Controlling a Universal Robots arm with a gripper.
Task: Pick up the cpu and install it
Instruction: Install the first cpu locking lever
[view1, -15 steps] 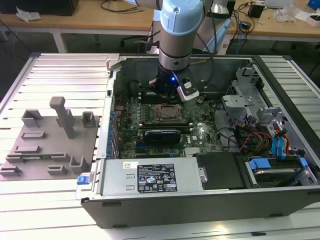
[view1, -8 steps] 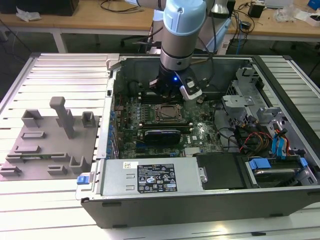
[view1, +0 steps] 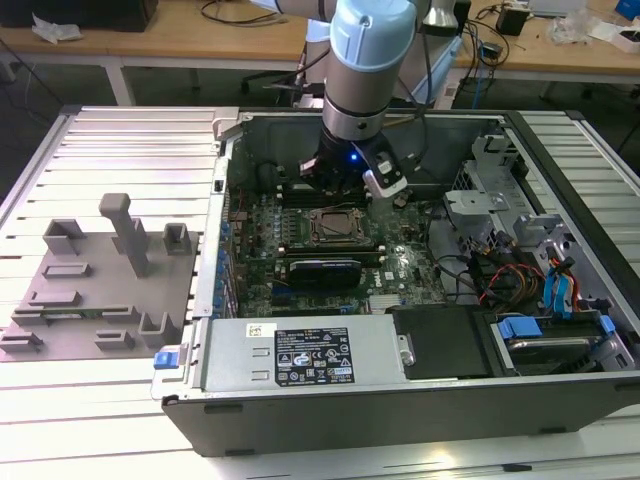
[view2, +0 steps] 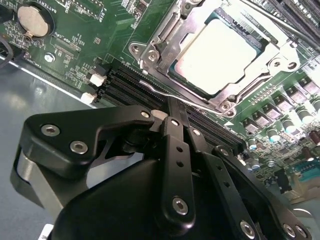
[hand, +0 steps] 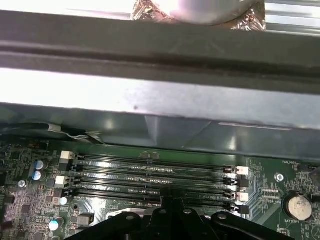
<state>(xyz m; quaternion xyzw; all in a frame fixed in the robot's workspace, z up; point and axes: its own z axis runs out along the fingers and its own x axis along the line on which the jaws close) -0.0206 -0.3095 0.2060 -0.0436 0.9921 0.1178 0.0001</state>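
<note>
The cpu (view2: 217, 55), a flat square chip with a pale silver top, lies inside the metal socket frame (view2: 160, 42) on the green motherboard. The frame's plate rests over the chip's edges. My gripper (view2: 172, 106) is shut, its black fingers pressed together with nothing between them. Its tip hangs just beside the socket, right at the thin wire latch lever (view2: 200, 105) and over the memory slots (view2: 125, 82). In the exterior view the gripper (view1: 336, 185) is low inside the open computer case, just behind the socket (view1: 335, 226). The first wrist view has the fingertips (hand: 165, 204) above the slots.
A grey fixture plate (view1: 95, 290) with upright blocks lies at the exterior view's left. The power supply (view1: 300, 352) fills the case front, and a drive cage (view1: 480, 205) with cables stands at the right. The case wall (hand: 160, 105) rises close behind the memory slots. A coin battery (view2: 31, 21) sits nearby.
</note>
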